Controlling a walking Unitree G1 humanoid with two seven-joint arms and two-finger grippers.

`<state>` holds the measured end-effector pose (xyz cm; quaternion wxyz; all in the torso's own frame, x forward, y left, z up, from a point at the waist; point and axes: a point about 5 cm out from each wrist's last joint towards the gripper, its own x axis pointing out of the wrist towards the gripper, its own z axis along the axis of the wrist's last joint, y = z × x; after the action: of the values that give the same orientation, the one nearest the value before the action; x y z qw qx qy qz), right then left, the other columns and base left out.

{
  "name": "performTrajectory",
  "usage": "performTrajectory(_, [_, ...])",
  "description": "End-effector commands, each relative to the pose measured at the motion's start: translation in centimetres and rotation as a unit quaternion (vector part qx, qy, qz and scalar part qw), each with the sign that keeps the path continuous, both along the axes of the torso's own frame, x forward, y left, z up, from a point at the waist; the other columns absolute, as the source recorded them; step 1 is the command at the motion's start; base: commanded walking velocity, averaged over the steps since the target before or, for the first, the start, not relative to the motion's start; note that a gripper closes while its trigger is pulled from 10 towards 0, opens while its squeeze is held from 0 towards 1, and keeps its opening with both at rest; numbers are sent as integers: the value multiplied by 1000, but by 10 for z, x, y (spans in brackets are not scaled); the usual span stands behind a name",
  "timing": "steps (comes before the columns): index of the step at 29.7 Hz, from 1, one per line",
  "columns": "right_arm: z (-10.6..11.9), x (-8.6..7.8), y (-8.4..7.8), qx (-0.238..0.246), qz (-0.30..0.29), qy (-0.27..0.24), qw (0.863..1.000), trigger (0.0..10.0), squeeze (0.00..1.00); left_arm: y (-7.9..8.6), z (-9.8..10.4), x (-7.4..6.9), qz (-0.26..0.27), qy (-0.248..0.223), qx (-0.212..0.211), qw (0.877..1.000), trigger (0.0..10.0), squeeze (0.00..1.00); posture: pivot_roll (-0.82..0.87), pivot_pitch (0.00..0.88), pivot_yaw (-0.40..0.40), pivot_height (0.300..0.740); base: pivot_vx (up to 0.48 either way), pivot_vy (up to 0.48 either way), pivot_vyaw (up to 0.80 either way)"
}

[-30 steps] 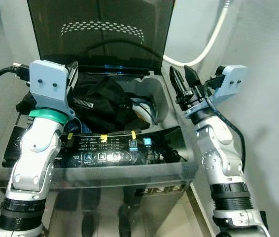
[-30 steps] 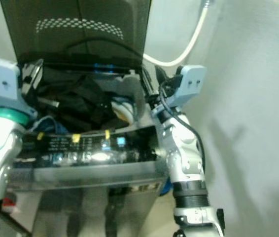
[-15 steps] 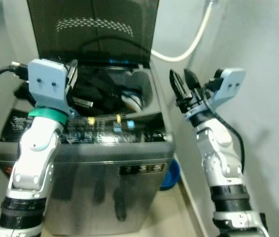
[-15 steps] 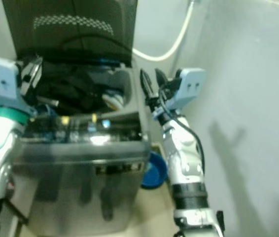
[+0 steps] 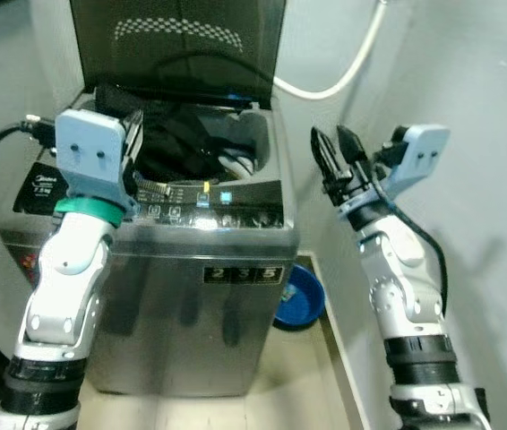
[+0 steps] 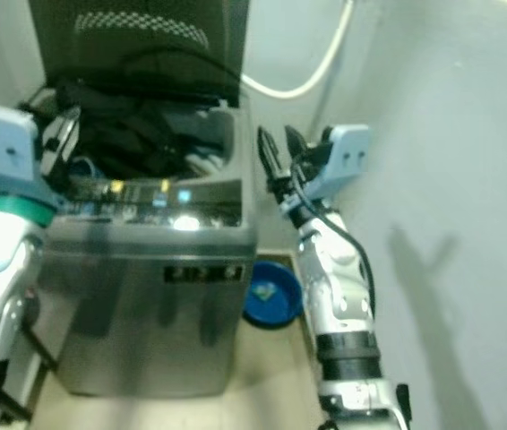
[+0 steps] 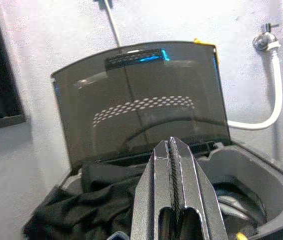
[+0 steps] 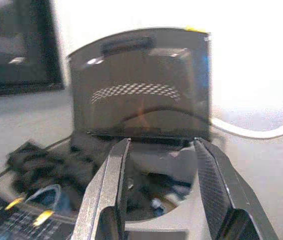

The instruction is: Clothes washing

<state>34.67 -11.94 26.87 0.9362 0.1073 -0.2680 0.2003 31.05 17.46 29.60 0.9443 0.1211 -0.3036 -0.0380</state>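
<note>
A grey top-loading washing machine [image 5: 200,269] stands in front of me with its dark lid [image 5: 182,45] raised upright. Dark clothes [image 5: 177,143] fill the tub, and some hang over its back left rim [image 7: 81,210]. My left gripper [image 5: 133,134] hovers over the machine's front left corner, its fingers [image 7: 170,150] pressed shut with nothing between them. Off the machine's right side, my right gripper [image 5: 336,148] is held in the air and stands open and empty, pointing toward the tub [image 8: 161,145].
The lit control panel [image 5: 209,193] runs along the machine's front edge. A blue basin [image 5: 300,294] lies on the floor by the right front corner. A white hose [image 5: 343,81] curves along the back wall. A pale wall [image 5: 486,134] stands close on the right.
The whole picture has shifted: the camera has drawn back, so the machine's full front and the blue basin show. Both grippers have moved but keep the same state.
</note>
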Motion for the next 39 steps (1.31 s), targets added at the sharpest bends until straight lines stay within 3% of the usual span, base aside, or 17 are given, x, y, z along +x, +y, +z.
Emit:
performTrajectory(1, [1, 0, 1, -18, -1, -5, 1000, 10000, 0, -2, -4, 0, 1, 8, 3, 1000, 10000, 0, 76, 0, -30, 740, 0, 0, 788])
performTrajectory(8, [-18, -1, 7, -69, 5, 11, 998, 10000, 0, -14, -40, 4, -30, 107, -2, 994, 10000, 0, 78, 0, -29, 740, 0, 0, 788])
performTrajectory(9, [-25, -2, 9, -77, 7, 19, 997, 10000, 0, -15, -48, 3, -33, 124, -1, 992, 10000, 0, 77, 0, -29, 740, 0, 0, 788])
performTrajectory(10, [-48, -2, 9, -95, 6, 50, 994, 10000, 0, -16, -68, 1, -32, 167, -10, 985, 10000, 0, 77, 0, -29, 740, 0, 0, 781])
performTrajectory(12, [-48, -2, 9, -95, 6, 50, 994, 10000, 0, -16, -68, 1, -32, 167, -10, 985, 10000, 0, 77, 0, -29, 740, 0, 0, 781])
performTrajectory(15, [-89, -7, 2, -113, -1, 113, 987, 10000, 0, -19, -97, -5, -18, 215, 18, 976, 10000, 0, 81, 2, -33, 740, 0, 0, 781])
performTrajectory(16, [-89, -7, 2, -113, -1, 113, 987, 10000, 0, -19, -97, -5, -18, 215, 18, 976, 10000, 0, 81, 2, -33, 740, 0, 0, 781])
performTrajectory(18, [-124, -13, -7, -124, -11, 170, 978, 10000, 0, -22, -118, -11, -12, 251, 30, 967, 10000, 0, 85, 5, -34, 740, 0, 0, 778])
performTrajectory(19, [-124, -13, -7, -124, -11, 170, 978, 10000, 0, -22, -118, -11, -12, 251, 30, 967, 10000, 0, 85, 5, -34, 740, 0, 0, 775])
performTrajectory(21, [-158, -21, -16, -135, -22, 225, 965, 10000, 0, -23, -137, -16, -7, 278, 39, 960, 10000, 0, 85, 5, -31, 740, 0, 0, 781])
performTrajectory(22, [-158, -21, -16, -135, -22, 225, 965, 10000, 0, -23, -137, -16, -7, 278, 39, 960, 10000, 0, 85, 5, -31, 740, 0, 0, 781])
performTrajectory(25, [-202, -36, -25, -153, -41, 296, 942, 10000, 0, -24, -171, -26, -10, 323, 64, 944, 10000, 0, 82, 5, -24, 740, 0, 0, 779])
performTrajectory(31, [-234, -52, -30, -149, -55, 355, 921, 10000, 0, -20, -206, -38, -7, 380, 63, 923, 10000, 0, 76, 4, -19, 740, 0, 0, 769])
performTrajectory(35, [-273, -74, -34, -176, -67, 432, 882, 10000, 0, -6, -253, -52, 24, 448, 63, 891, 10000, 0, 69, 1, -19, 740, 0, 0, 763])
performTrajectory(38, [-278, -78, -34, -179, -68, 443, 876, 10000, 0, -4, -260, -54, 27, 459, 62, 886, 10000, 0, 72, 0, -20, 740, 0, 0, 763])
performTrajectory(39, [-286, -83, -34, -181, -68, 461, 866, 10000, 0, -2, -269, -58, 32, 476, 57, 877, 10000, 0, 73, 0, -21, 740, 0, 0, 763])
